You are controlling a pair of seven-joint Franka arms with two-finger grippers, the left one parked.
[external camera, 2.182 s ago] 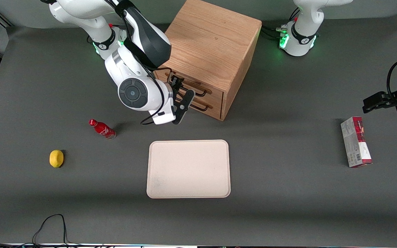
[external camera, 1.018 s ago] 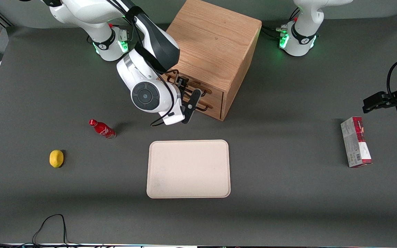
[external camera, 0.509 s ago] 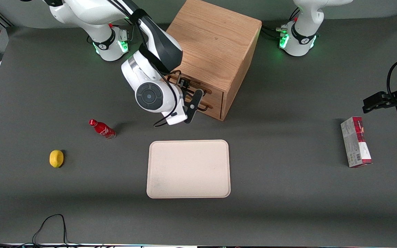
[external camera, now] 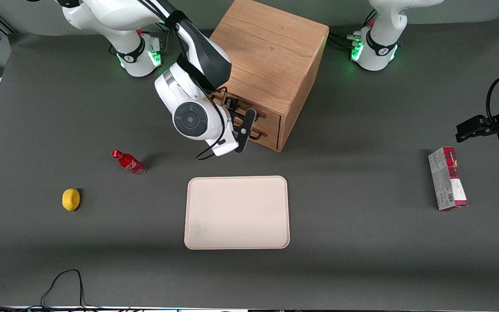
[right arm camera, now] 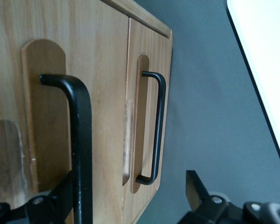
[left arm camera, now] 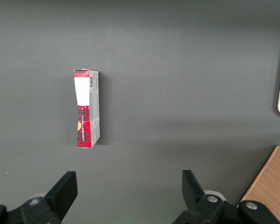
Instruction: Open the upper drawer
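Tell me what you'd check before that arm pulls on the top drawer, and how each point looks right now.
1. Upper drawer shut, nothing pulled out yet: ok.
2. Gripper in front of the cabinet, at the drawer fronts: ok.
3. Fingers open: ok.
4. Upper handle between the fingers: one finger lies apart from it, the other close beside it; ok.
5. Fingers closed on the handle: not ok.
6. Room in front for the drawer to slide: tray lies nearer the camera, apart from the cabinet; ok.
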